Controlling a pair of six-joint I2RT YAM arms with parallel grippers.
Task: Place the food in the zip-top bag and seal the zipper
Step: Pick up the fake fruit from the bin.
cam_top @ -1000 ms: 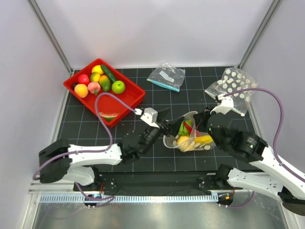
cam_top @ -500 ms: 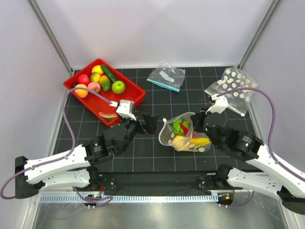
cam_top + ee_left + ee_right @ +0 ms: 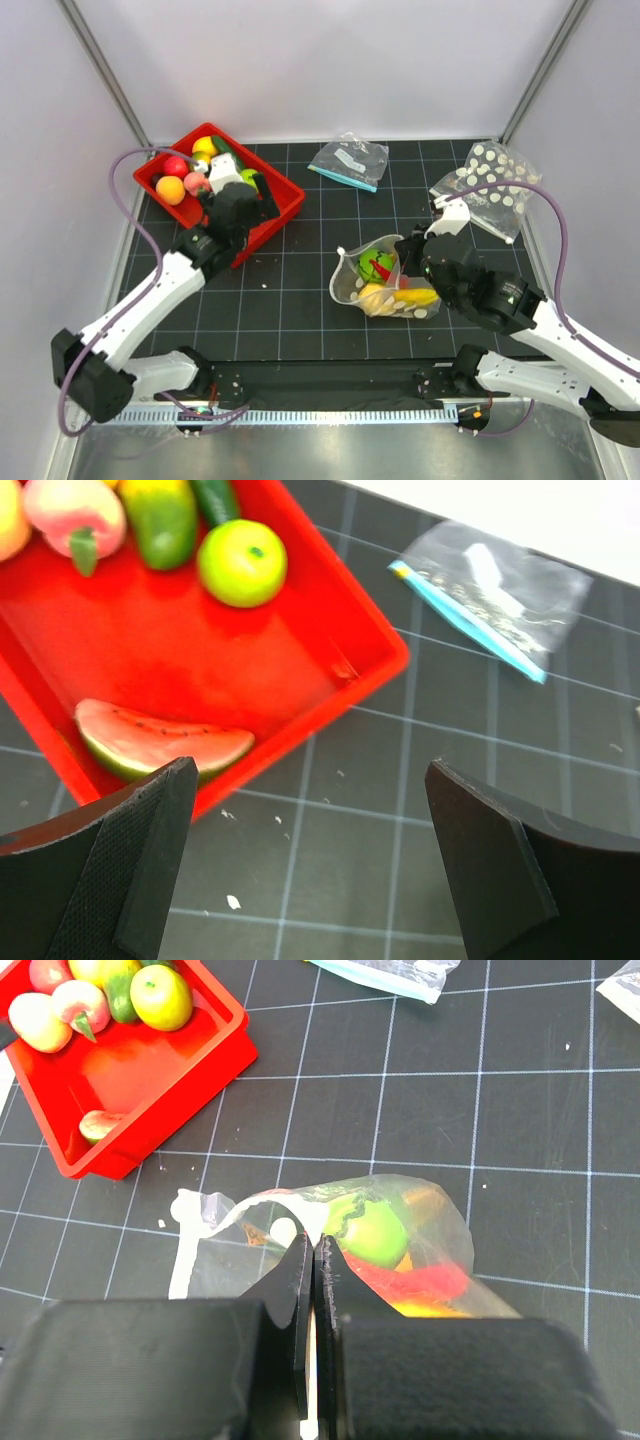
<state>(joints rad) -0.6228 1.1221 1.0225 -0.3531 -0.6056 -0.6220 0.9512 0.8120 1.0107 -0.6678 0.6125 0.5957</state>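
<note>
Black grid mat (image 3: 300, 300), zip-top bag (image 3: 235, 1250) rim within the closed right gripper (image 3: 312, 1242).

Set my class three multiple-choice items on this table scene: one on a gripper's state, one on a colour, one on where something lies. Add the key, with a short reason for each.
1. The left gripper is
A. shut on a fruit
B. open, holding nothing
C. shut on a bag

2. The strip along the undotted bag is
A. red
B. yellow
C. teal

3. The watermelon slice lies
A. in the red tray
B. on the undotted bag
C. in the left gripper

Key:
1 B: the left wrist view shows its fingers wide apart with nothing between them.
2 C: the bag's edge strip shows teal against the dark mat.
3 A: the slice rests on the tray's floor, close to one wall.
</note>
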